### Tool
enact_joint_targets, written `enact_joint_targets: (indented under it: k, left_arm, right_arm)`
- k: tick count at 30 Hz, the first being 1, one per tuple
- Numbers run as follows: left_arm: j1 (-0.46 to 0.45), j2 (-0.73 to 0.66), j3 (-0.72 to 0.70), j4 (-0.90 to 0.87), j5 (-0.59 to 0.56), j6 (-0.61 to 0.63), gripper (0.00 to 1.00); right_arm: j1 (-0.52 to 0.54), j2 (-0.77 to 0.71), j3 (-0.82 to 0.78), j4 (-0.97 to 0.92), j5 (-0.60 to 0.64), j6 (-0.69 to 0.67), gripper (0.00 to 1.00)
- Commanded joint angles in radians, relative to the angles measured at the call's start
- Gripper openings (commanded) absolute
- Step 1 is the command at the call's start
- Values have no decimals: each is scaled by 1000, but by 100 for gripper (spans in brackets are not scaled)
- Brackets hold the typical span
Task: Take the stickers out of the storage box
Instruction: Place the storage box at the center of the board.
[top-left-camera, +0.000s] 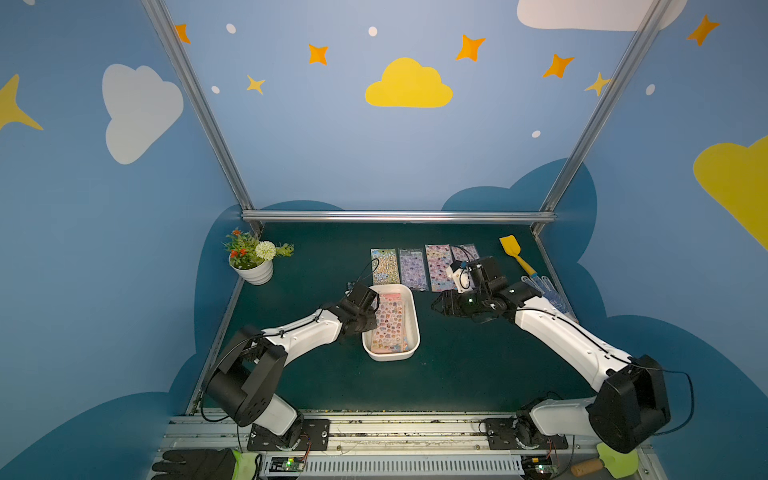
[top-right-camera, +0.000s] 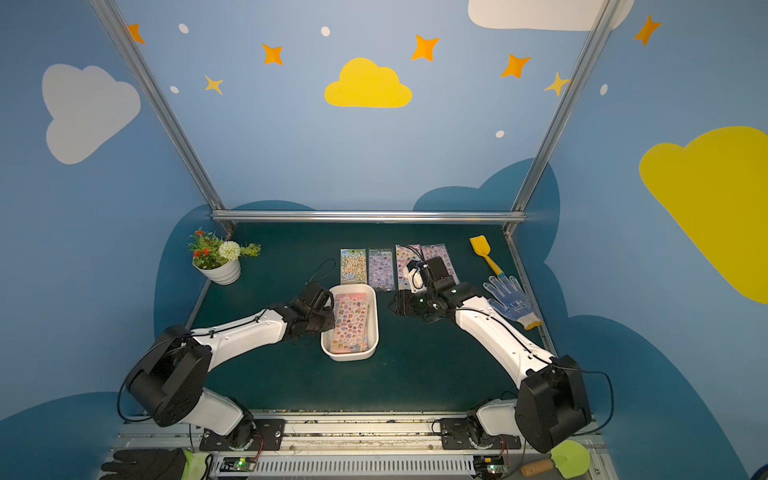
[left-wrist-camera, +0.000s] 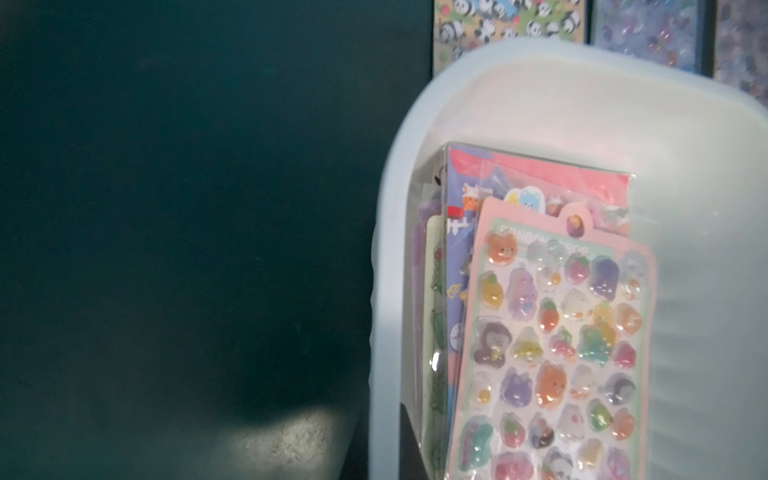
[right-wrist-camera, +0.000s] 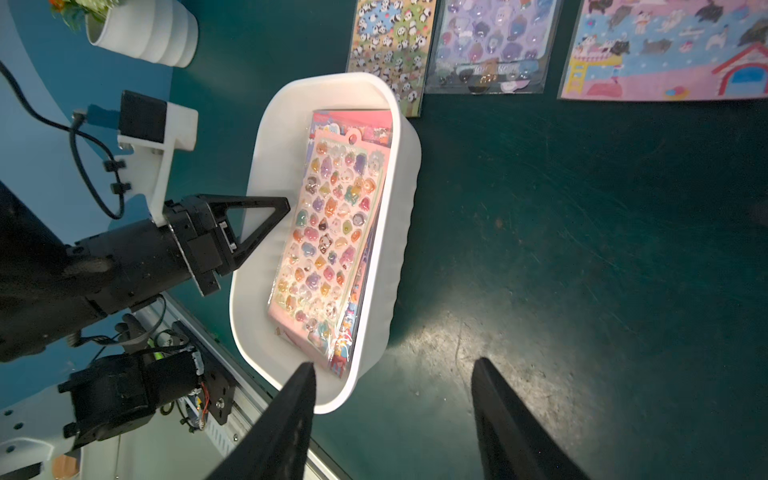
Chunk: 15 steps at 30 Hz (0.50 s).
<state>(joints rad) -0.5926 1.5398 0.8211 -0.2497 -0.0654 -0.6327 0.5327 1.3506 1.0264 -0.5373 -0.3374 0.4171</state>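
Hardly any writing can be read. Among the stickers (right-wrist-camera: 332, 232) in the storage box (right-wrist-camera: 399, 232), the top pink sheet (left-wrist-camera: 552, 332) carries one line of pale capital letters across its head, just under the hanging tab. In the left wrist view that line is blurred and glossy, and only an ending like "ROP" can be made out. The purple sheet (right-wrist-camera: 490, 41) lying on the table (right-wrist-camera: 582, 249) toward its far edge has a band of small lettering near one end, too small to read.
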Motion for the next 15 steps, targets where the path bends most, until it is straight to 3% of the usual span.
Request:
enact_joint_targets:
  k: [1, 12, 15]
  left_arm:
    - [-12, 9, 28, 35, -16, -12, 4]
    - [-38, 0, 14, 23, -81, -24, 26]
    - [-39, -31, 5, 21, -89, -25, 37]
  right_arm:
    - [35, -8, -15, 9, 49, -15, 58]
    - [113, 86, 29, 19, 110, -20, 57]
    - [120, 104, 48, 15, 110, -20, 57]
